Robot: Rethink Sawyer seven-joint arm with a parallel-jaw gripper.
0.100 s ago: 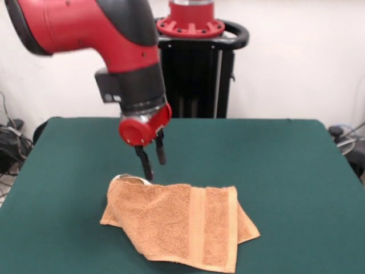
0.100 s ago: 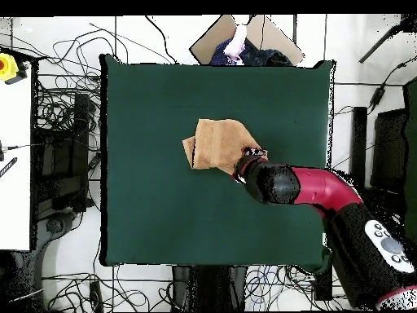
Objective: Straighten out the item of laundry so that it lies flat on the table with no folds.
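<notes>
The item of laundry (image 1: 182, 222) is an orange-tan terry towel, folded over itself near the front of the green table (image 1: 285, 160). A flat woven band runs across its top layer. A lower layer sticks out at the right, and a small white tag shows at its far left corner. My gripper (image 1: 155, 169) hangs just above that far left corner. It is open, and one fingertip reaches down to the towel's edge by the tag. From overhead, the towel (image 2: 218, 145) lies a little above the middle of the table (image 2: 163, 212), with the arm's head covering its right corner.
Green tabletop surrounds the towel on every side. A cardboard box (image 2: 244, 37) sits beyond the table's top edge in the overhead view. Tangled cables (image 2: 61, 138) lie on the floor around the table.
</notes>
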